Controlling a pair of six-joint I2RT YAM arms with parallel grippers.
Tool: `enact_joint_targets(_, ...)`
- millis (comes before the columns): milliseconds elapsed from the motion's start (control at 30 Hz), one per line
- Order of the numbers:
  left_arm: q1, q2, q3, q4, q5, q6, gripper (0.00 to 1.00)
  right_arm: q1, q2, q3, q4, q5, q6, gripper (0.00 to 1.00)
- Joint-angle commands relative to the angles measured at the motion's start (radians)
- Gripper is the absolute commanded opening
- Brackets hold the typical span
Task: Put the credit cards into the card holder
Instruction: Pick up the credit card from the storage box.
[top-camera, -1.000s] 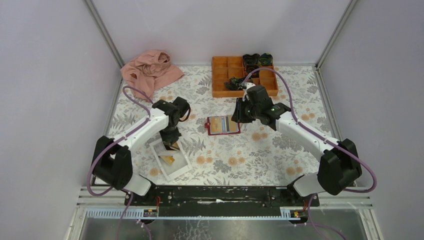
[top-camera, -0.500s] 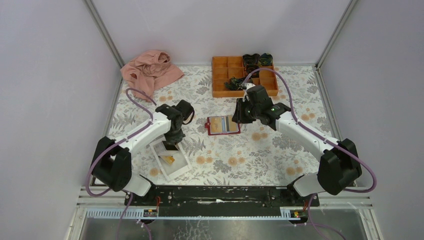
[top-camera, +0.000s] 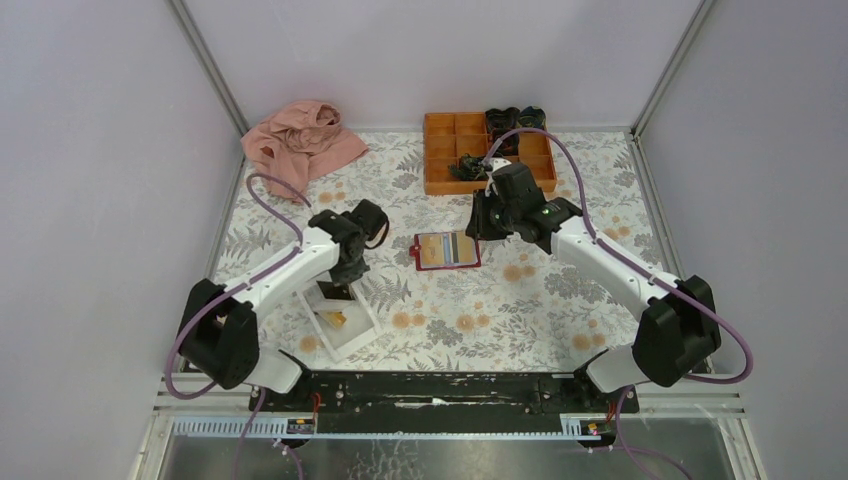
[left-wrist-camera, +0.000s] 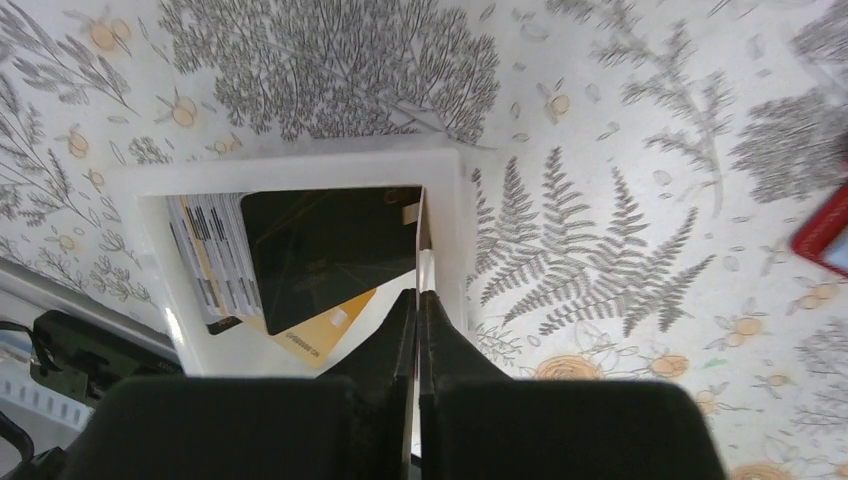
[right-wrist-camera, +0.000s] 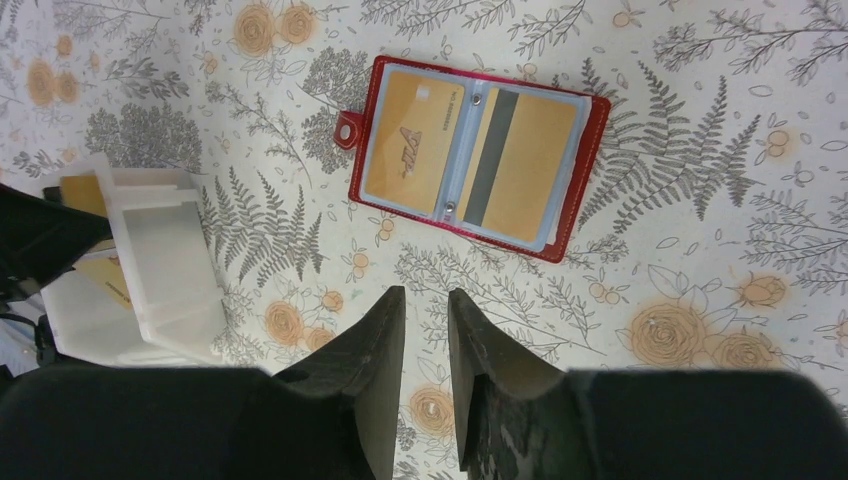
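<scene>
Reaching forward from its base, my left arm bends at the elbow and points its wrist down over the far end of the white tray (left-wrist-camera: 300, 165). My left gripper (left-wrist-camera: 418, 300) is clenched tight at the tray's wall, and I cannot tell whether anything thin is pinched. Golden credit cards (left-wrist-camera: 320, 330) lie in the tray under a dark card (left-wrist-camera: 330, 240). My right arm stretches inward, wrist tipped down beside the card holder (right-wrist-camera: 575, 170), which lies open on the floral cloth (right-wrist-camera: 700, 250) with tan cards in its sleeves. My right gripper (right-wrist-camera: 427, 320) is slightly parted, grasping nothing.
</scene>
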Motion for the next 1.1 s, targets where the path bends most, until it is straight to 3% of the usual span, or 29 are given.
enact_joint_targets(0,-0.004,-0.059,0.114,-0.032,-0.148,0.0,0.0,0.006,-0.002,0.067,-0.026,0.061,-0.036,0.29)
enact_joint_targets(267,-0.007,-0.094,0.36,0.026,-0.186,0.057,0.0,0.006,-0.051,0.085,-0.035,0.07,-0.05,0.29)
enact_joint_targets(367,-0.008,-0.149,0.36,0.129,-0.143,0.087,0.0,0.006,-0.079,0.087,-0.011,0.029,-0.031,0.3)
enact_joint_targets(600,-0.008,-0.423,-0.024,0.695,-0.026,0.009,0.0,0.005,-0.167,0.004,0.156,-0.107,0.177,0.32)
enact_joint_targets(833,-0.011,-0.447,-0.232,1.077,0.114,-0.063,0.0,-0.052,-0.169,-0.094,0.414,-0.291,0.531,0.36)
enact_joint_targets(967,-0.011,-0.428,-0.306,1.256,0.161,-0.109,0.0,-0.12,-0.146,-0.295,0.794,-0.411,0.915,0.36)
enact_joint_targets(1067,-0.017,-0.417,-0.358,1.361,0.162,-0.155,0.0,-0.121,-0.087,-0.336,0.994,-0.441,1.085,0.36)
